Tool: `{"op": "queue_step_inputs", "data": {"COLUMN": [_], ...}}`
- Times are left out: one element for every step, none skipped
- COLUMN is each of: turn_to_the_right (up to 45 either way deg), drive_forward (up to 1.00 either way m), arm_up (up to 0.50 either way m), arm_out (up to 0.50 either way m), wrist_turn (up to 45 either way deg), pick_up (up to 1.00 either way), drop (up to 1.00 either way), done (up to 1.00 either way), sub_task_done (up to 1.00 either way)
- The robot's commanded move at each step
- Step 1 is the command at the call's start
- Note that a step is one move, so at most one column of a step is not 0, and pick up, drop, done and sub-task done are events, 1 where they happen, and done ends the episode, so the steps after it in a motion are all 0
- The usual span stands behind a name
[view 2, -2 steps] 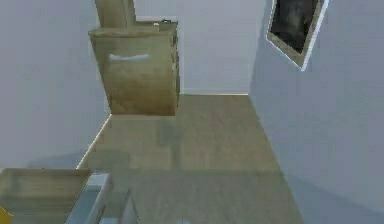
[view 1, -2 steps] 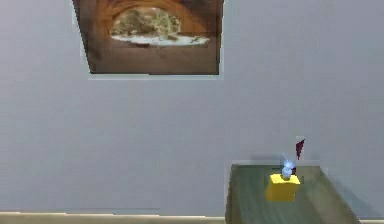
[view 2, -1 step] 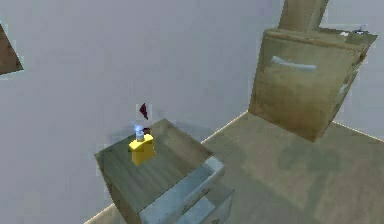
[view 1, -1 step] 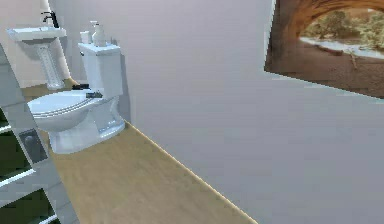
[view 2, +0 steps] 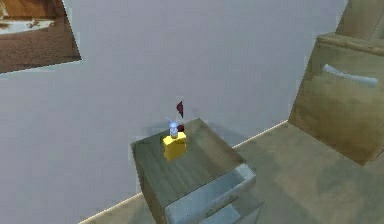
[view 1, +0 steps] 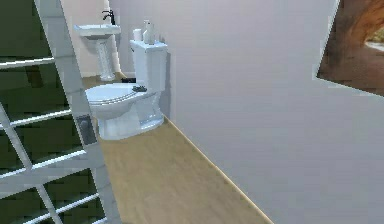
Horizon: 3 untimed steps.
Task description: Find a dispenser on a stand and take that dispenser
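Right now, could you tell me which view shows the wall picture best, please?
The arm side view: the wall picture faces the camera fairly squarely, though cropped at top left. The forward view catches it slanted at its right edge.

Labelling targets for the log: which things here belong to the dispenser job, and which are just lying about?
Job: stand; yellow blue-topped thing on it, probably the dispenser.
Lying about: toilet; sink; wall picture; wooden drawers.
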Motion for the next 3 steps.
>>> {"op": "queue_step_inputs", "data": {"turn_to_the_right": [0.0,0.0,0.0], "drive_forward": [0.00,0.00,0.00], "arm_up": [0.50,0.16,0.00], "arm_out": [0.00,0.00,0.50], "wrist_turn": [0.0,0.0,0.0], "pick_up": [0.00,0.00,0.00], "drop": [0.00,0.00,0.00], "done": [0.00,0.00,0.00], "sub_task_done": [0.00,0.00,0.00]}}
